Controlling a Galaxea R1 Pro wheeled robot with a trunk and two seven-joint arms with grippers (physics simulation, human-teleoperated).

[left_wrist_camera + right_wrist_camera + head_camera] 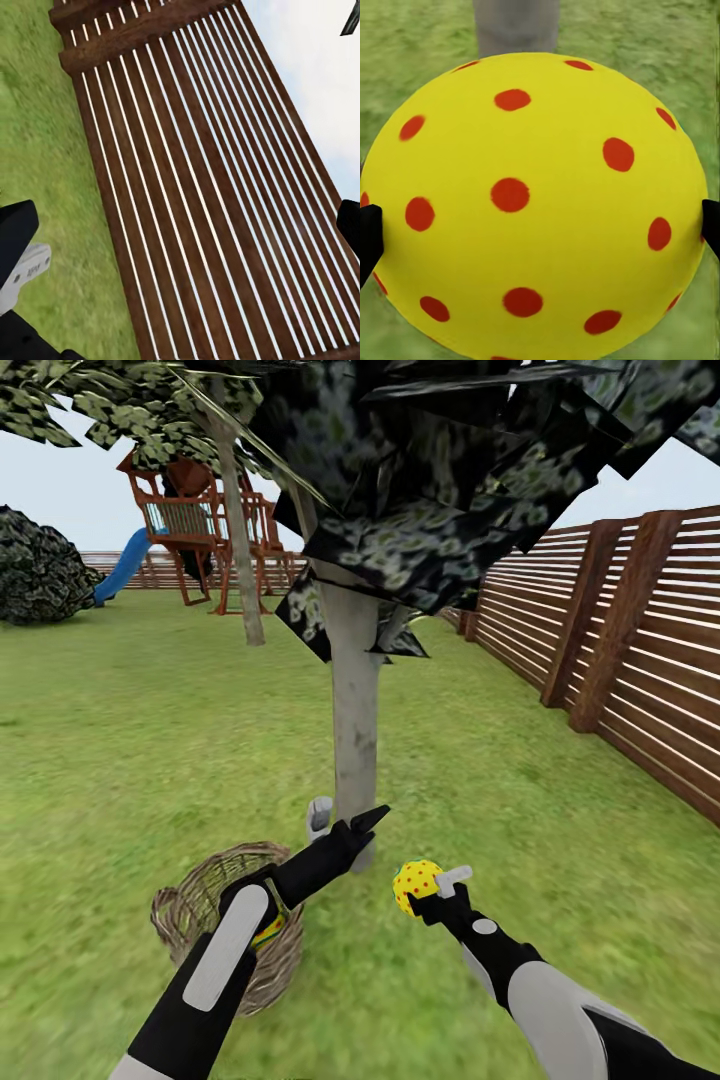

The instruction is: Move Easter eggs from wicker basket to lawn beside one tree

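— Head view: what was seen?
— An egg (417,882) was clamped in the right gripper (432,895) above the lawn (120,760), beside the tree (355,740), likely for setting down; the basket (185,910) lay close by.

— Left wrist view?
— A fence (202,187) was faced; the left gripper's (345,822) fingers were spread apart, empty.

— Right wrist view?
— The egg was gripped, trunk ahead.

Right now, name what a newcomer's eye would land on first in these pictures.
First, the bright yellow Easter egg with red dots, gripped in the right claw just right of the pale tree trunk. Next, the wicker basket on the lawn at lower left, partly behind the left arm, whose left claw reaches toward the trunk. A brown slatted fence runs along the right.
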